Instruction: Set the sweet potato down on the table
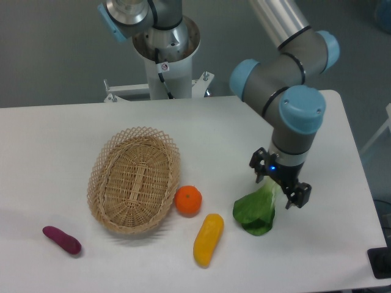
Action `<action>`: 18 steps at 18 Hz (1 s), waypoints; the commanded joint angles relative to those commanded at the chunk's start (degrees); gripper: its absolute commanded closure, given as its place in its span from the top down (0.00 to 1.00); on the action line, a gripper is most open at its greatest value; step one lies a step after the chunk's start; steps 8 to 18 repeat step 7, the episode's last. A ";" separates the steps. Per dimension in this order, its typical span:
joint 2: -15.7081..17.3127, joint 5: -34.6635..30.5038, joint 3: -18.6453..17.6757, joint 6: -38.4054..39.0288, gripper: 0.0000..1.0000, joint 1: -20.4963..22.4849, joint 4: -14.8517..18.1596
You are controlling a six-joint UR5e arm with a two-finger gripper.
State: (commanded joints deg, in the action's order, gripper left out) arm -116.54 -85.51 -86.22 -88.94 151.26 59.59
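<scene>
The sweet potato (62,240) is lying on the table (55,134) at the front left, apart from the wicker basket (134,179). An orange (189,200) is sitting beside the basket, a yellow vegetable (208,239) just below it. The gripper (281,190) is hovering with its jaws apart over the pale stem end of a leafy green (256,212).

Sweet potato (62,240) left of basket (134,179)

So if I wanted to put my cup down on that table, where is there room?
The table is bare along the back, behind the basket, and at the far left. The front is crowded: sweet potato, orange, yellow vegetable, leafy green and the gripper over it.
</scene>
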 joint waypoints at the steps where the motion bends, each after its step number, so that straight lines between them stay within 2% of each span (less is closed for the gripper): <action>1: 0.00 -0.52 0.00 -0.44 1.00 0.09 0.00; 18: -0.18 -1.58 -0.09 -1.58 1.00 0.09 -0.09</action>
